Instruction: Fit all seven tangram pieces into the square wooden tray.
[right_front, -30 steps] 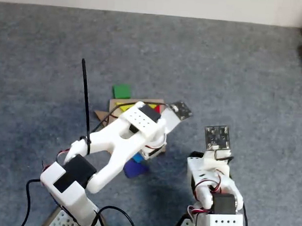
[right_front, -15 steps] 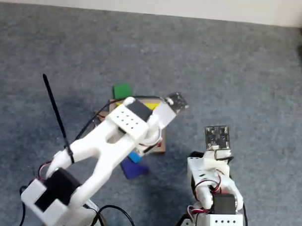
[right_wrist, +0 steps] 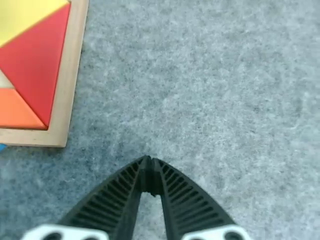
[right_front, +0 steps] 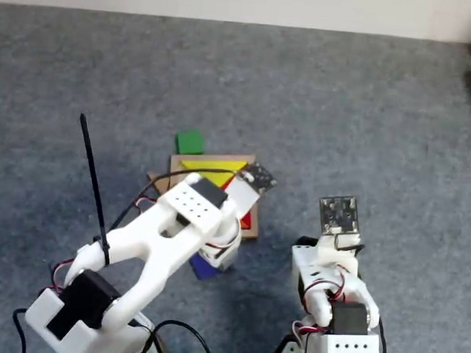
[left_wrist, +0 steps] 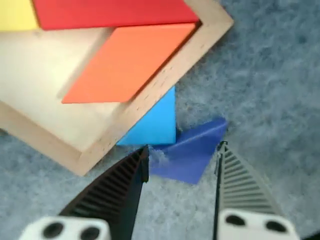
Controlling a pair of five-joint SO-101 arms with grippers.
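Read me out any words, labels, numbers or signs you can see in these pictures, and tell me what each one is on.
No readable text anywhere.
The wooden tray, the orange parallelogram and the dark blue triangle are plain, with no print.
The small circuit board on the right arm may carry tiny markings, but they are too small to read.

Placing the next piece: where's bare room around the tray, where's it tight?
Bare tray floor lies between the orange piece, yellow piece and rim. Crowded outside the rim: light blue triangle and dark blue piece at the left gripper.
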